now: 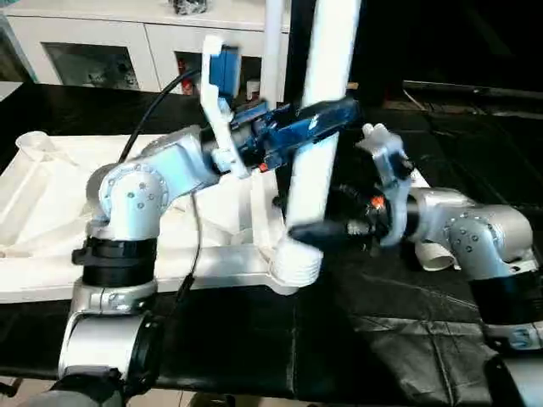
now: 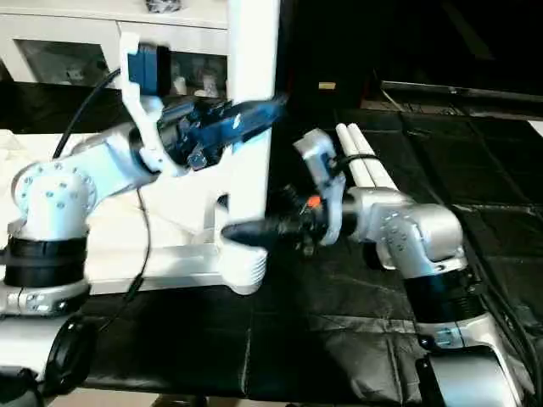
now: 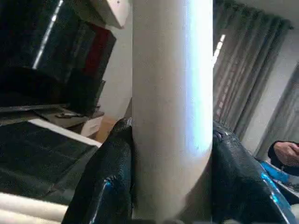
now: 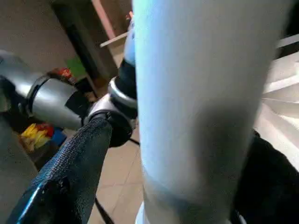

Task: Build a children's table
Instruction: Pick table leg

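Observation:
The white table top (image 1: 51,186) lies ribbed side up on the black-covered bench. A white tapered leg (image 1: 318,170) stands upright in the near right corner socket (image 1: 295,267). My left gripper (image 1: 327,119) is shut on this leg partway up; in the left wrist view both black fingers (image 3: 107,186) press against the leg (image 3: 173,116). My right gripper (image 1: 310,229) is low on the same leg, just above the socket. It is open, with one finger (image 4: 70,177) standing clear of the leg (image 4: 201,93).
A second leg (image 1: 273,51) stands upright at the far side of the top. Two loose legs (image 2: 365,165) lie on the black cloth behind my right arm. A white glass-door cabinet (image 1: 102,51) lines the back wall. A person's hand (image 3: 285,151) shows at one edge.

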You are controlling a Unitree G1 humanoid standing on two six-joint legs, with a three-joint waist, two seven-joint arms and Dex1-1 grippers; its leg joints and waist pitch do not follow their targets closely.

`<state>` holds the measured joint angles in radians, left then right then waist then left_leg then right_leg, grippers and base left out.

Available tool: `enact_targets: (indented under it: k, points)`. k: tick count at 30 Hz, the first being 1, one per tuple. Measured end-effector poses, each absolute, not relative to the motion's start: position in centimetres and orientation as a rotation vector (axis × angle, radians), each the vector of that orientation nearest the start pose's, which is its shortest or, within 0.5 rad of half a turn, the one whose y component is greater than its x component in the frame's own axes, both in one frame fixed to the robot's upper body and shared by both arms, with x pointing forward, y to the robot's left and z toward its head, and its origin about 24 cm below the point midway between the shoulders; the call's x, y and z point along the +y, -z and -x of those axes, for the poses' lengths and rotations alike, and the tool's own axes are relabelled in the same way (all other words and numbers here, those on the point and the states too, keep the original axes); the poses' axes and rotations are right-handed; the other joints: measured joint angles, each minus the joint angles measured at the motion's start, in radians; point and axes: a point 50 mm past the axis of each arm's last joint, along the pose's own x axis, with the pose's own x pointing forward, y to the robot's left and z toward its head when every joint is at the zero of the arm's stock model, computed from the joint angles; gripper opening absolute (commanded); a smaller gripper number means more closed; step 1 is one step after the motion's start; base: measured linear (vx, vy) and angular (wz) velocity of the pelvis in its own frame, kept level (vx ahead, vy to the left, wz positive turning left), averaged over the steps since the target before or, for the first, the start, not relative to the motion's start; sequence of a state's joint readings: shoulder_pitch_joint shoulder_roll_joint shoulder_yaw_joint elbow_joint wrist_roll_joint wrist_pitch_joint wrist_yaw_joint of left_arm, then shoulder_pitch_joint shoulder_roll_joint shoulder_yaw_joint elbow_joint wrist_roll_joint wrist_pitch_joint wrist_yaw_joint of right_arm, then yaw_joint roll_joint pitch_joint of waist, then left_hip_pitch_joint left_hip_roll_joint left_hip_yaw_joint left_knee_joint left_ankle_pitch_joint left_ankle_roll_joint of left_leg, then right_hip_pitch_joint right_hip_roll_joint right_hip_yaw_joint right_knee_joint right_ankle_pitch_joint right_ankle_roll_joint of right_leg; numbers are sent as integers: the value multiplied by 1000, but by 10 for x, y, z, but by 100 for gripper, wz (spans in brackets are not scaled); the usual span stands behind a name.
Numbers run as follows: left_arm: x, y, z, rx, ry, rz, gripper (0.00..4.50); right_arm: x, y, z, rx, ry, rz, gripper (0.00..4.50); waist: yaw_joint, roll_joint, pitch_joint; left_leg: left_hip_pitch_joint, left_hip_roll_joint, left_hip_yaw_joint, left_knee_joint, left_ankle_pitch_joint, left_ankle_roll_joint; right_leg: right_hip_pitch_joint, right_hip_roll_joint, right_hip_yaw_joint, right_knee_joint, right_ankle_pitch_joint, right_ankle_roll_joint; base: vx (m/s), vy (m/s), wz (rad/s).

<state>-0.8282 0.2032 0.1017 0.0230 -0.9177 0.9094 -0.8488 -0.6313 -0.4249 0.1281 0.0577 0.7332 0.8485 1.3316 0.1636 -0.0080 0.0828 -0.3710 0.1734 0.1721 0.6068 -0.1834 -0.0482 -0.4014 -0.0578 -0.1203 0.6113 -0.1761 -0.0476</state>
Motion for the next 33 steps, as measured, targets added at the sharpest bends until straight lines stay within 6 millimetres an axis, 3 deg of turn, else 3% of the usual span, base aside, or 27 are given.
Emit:
enact_targets:
  k: [21, 32, 33]
  points:
    - [75, -242, -296, -53, 1578, 541, 181, -107, -155, -280, 285, -1778, -334, 205, 6, 0, 0, 0, 0, 0, 1, 0, 0, 0, 0, 0, 0, 0, 0, 0, 0, 0]
    - [69, -239, -298, -32, 1545, 581, 181, -107, -152, -280, 271, -1755, -354, 197, 8, 1, -1, -1, 0, 0, 1, 0, 0, 0, 0, 0, 0, 1, 0, 0, 0, 0]
    - [69, -237, -300, -19, 1530, 596, 237, -107, -151, -280, 273, -1749, -358, 196, 8, 1, -1, -1, 0, 0, 2, 0, 0, 0, 0, 0, 0, 1, 0, 0, 0, 0]
